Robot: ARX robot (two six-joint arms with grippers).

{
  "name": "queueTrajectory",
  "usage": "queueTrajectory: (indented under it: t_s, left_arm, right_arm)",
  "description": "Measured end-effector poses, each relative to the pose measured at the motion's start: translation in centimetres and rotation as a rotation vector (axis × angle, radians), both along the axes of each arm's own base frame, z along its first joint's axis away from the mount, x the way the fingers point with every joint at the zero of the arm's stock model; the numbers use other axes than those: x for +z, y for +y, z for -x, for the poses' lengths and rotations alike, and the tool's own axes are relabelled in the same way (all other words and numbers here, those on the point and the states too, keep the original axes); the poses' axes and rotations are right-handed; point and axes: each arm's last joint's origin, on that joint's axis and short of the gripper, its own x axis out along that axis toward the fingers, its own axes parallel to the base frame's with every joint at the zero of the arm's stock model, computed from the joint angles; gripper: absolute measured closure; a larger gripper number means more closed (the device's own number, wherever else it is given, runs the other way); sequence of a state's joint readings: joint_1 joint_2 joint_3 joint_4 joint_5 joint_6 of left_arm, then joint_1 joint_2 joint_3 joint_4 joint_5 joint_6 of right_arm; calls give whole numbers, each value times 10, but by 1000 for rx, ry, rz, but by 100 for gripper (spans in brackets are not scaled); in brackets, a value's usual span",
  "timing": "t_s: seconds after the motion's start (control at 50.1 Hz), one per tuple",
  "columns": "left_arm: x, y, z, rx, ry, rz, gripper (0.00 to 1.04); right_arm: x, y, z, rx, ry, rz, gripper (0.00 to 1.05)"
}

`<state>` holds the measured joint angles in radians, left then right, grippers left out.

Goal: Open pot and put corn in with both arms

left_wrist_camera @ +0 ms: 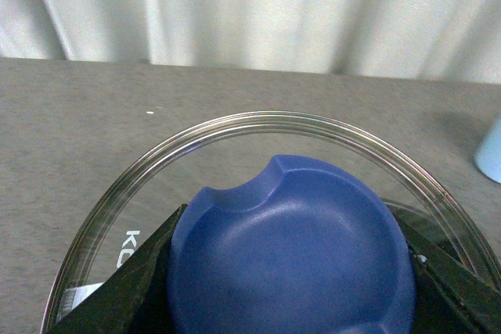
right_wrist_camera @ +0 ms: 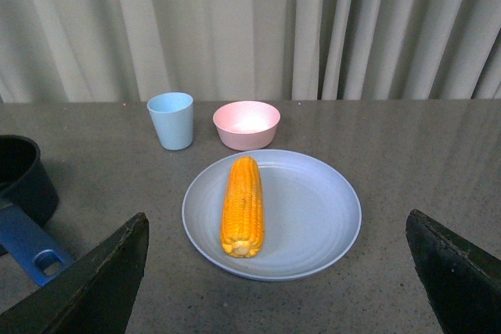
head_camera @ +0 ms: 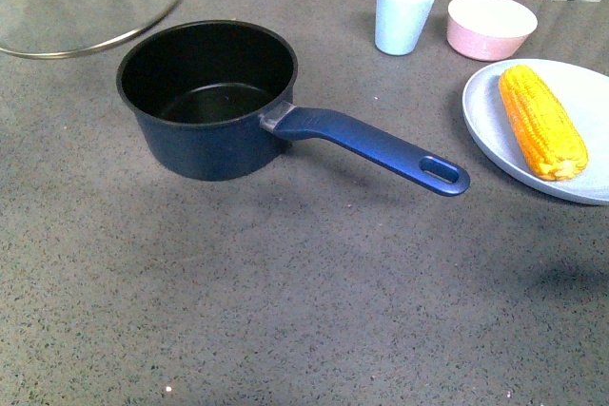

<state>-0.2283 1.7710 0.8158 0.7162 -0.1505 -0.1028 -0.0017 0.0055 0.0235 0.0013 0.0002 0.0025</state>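
Note:
The navy-blue pot [head_camera: 207, 92] stands uncovered at the table's middle left, black inside and with nothing in it, its long handle [head_camera: 371, 145] pointing right. The glass pot lid [head_camera: 86, 7] hangs tilted above and left of the pot. In the left wrist view my left gripper [left_wrist_camera: 290, 271] is shut on the lid's blue knob [left_wrist_camera: 290, 240], with the glass rim [left_wrist_camera: 274, 119] around it. The corn [head_camera: 540, 121] lies on a grey-blue plate [head_camera: 595, 92] at the right. My right gripper [right_wrist_camera: 282, 271] stands open, above and short of the corn [right_wrist_camera: 243, 205], holding nothing.
A light-blue cup [head_camera: 403, 12] and a pink bowl [head_camera: 491, 26] stand behind the plate, near the table's back edge, with pale curtains beyond. The right wrist view shows the pot [right_wrist_camera: 23, 181] and its handle [right_wrist_camera: 31, 244] off to one side of the plate [right_wrist_camera: 313, 209].

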Motion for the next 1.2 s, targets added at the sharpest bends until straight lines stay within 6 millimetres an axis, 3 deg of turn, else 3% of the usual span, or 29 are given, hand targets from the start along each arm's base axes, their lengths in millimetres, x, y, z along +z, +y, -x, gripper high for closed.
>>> queueTrajectory:
  t_s: [0.18,0.359,0.459,0.718,1.197]
  left_arm:
    - [-13,64,3,191,6,11,45]
    - [-34,88,3,286,23,12,45]
    - [-58,89,3,298,67,11,45]
    - [-98,88,1,317,133,18,45]
    - [-122,81,-1,272,137,13,45]
  right_arm:
    - [0,0,0,0,0,0,9]
    - [0,0,0,0,0,0,9]
    - [0,0,0,0,0,0,9]
    - [0,0,0,0,0,0,9]
    - [0,0,0,0,0,0,9]
